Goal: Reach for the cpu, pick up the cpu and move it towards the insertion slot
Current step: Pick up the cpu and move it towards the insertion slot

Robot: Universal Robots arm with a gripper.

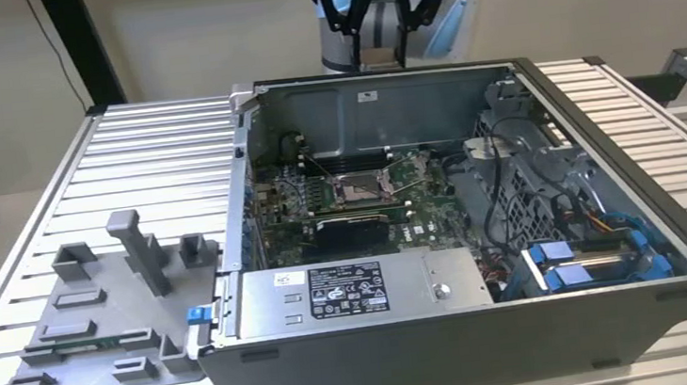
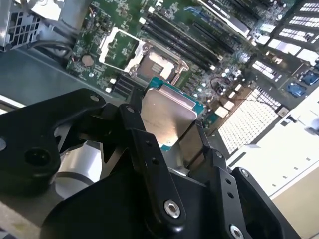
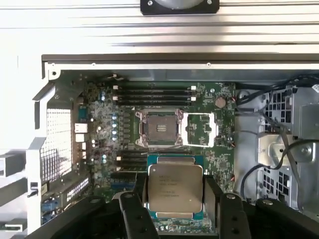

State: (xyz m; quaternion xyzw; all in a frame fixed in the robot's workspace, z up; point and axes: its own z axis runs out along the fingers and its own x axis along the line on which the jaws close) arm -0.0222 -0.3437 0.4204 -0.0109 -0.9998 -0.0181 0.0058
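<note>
I note black gripper [image 3: 174, 199] fingertips partly hidden; clamps flat silvery square cpu [image 3: 175, 188], apart from open silver-framed insertion slot [image 3: 158, 128].

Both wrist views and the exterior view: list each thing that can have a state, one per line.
Black two-finger gripper: shut on the chip.
Square silvery cpu with green rim: held, lifted above the motherboard.
Silver-framed insertion slot: empty, its retaining frame flipped open beside it.
Grey metal computer case: side panel off, interior exposed.

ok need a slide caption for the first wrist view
Black gripper holding the flat square silvery cpu above the green motherboard, near the open silver-framed insertion slot.
</note>
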